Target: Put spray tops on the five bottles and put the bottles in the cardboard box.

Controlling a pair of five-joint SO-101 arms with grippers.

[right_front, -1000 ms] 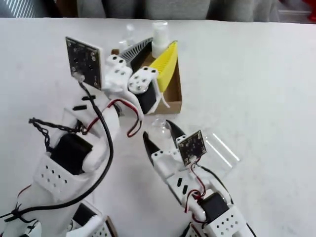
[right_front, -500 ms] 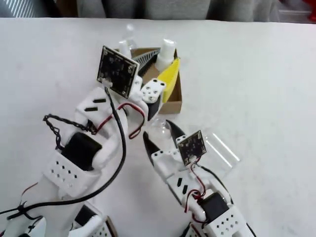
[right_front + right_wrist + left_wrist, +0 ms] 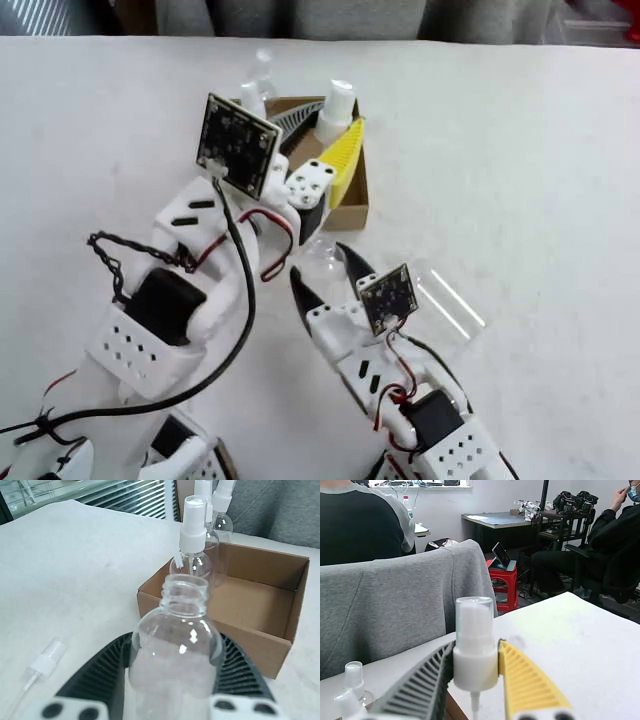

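Observation:
My left gripper (image 3: 335,112) hangs over the far side of the cardboard box (image 3: 350,200), shut on a white spray top (image 3: 475,645) between its grey and yellow fingers. Just short of the box's near edge, my right gripper (image 3: 320,262) is shut on a clear bottle (image 3: 175,645) with an open neck, standing upright between the black jaws. Clear bottles with spray tops (image 3: 194,555) stand at the box's far corner; I cannot tell whether all of them are inside. A loose spray top (image 3: 45,662) lies on the white table.
A clear plastic wrapper (image 3: 450,300) lies on the table beside my right arm. Grey cloth (image 3: 395,610) hangs along the table's far edge. Open white table spreads to the right of the box.
My left arm swung right and lowered the spray top from beyond the box's far edge to over the box, then held still. The right arm has not moved.

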